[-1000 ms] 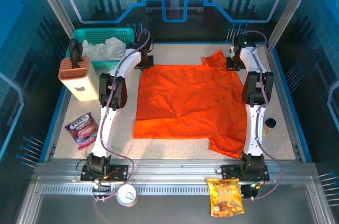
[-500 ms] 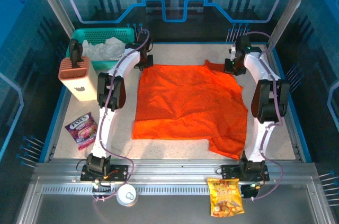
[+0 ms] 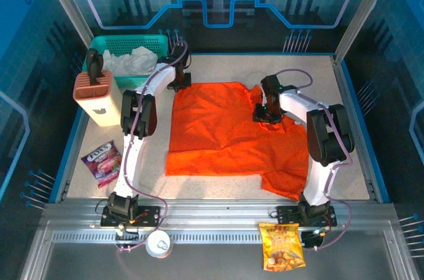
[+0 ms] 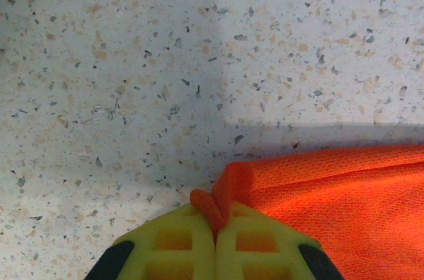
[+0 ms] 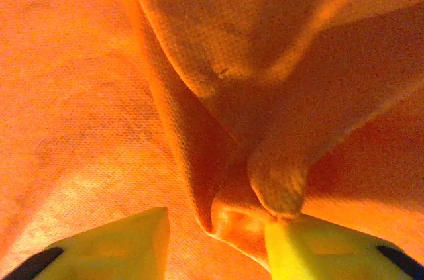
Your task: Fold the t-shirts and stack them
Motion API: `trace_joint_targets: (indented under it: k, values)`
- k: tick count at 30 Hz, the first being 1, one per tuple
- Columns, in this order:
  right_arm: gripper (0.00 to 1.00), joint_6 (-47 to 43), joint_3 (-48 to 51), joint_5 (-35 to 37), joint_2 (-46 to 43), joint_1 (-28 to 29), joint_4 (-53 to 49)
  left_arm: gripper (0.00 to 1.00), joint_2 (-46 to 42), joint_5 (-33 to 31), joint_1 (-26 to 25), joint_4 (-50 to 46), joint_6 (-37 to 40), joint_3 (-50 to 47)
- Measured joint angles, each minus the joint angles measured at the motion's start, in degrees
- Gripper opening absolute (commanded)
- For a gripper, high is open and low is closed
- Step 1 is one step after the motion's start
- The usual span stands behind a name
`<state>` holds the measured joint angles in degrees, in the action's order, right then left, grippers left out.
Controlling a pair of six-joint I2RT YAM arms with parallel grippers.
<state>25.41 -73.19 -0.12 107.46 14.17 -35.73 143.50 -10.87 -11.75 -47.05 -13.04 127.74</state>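
Note:
The orange t-shirt (image 3: 218, 138) lies spread across the middle of the table, its far right part pulled in over the body. My left gripper (image 3: 180, 81) is at the shirt's far left corner. In the left wrist view it (image 4: 215, 227) is shut on a pinch of that corner of the t-shirt (image 4: 331, 194), just above the speckled tabletop. My right gripper (image 3: 263, 116) is low over the shirt's upper middle. Its yellow fingers (image 5: 126, 240) stand apart, open, and a raised fold of the t-shirt (image 5: 218, 114) rests against the right finger.
A teal basket (image 3: 106, 44) holding white cloth (image 3: 129, 61) stands at the back left, with a knife block (image 3: 99, 94) in front of it. A purple snack bag (image 3: 103, 159) lies at the left edge. An orange-yellow snack bag (image 3: 281, 245) and a tin (image 3: 159, 245) sit on the front rail.
My right gripper has moved from the far right corner in toward the middle, dragging the shirt's far right part over the body. The left gripper has stayed at the far left corner.

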Motion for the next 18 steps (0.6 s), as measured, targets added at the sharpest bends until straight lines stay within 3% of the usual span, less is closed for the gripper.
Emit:
trace_joint_targets:
  k: [9,14,18]
  values:
    - [0.56,3.37,-7.04,3.21,-5.46,-7.76,-2.19,0.00,-0.26,0.20,0.00,0.96,0.07,-0.72]
    - [0.63,4.59,-13.35,4.17,1.38,-10.58,-3.28,0.00,-0.72,0.20,0.00,1.11,0.07,-0.98]
    - [0.61,4.92,-18.43,4.02,9.60,-10.88,-4.24,0.00,-0.87,0.22,0.00,1.16,0.07,-1.18]
